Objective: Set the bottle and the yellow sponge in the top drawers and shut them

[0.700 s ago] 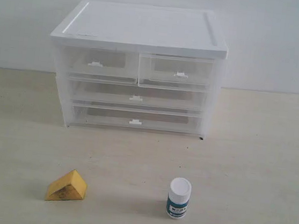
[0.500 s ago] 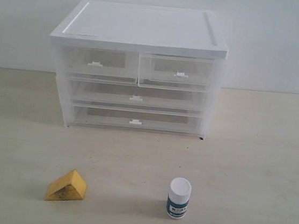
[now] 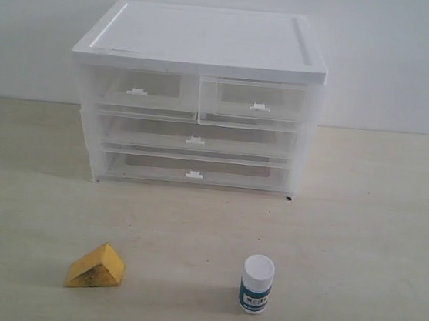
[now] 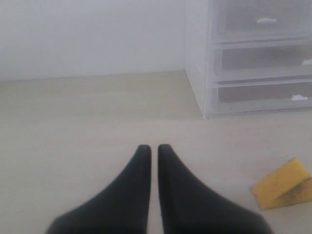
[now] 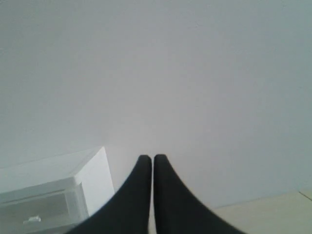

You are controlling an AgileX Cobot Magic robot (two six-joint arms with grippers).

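Left wrist view: yellow sponge [image 4: 282, 184] lies nearest the left gripper [image 4: 153, 146], clenched empty; right gripper [image 5: 152, 157] clenched too. Bottle [image 3: 256, 284] stands rightward.

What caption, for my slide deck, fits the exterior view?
Setup: yellow sponge and bottle on table before drawer cabinet.

This looks like a staged robot-lab bench. A pale wood-grain tabletop [image 3: 377, 225] runs back to a plain white wall [image 3: 396, 65], and a white-topped clear plastic drawer cabinet [image 3: 205, 39] stands at the far centre near that wall.
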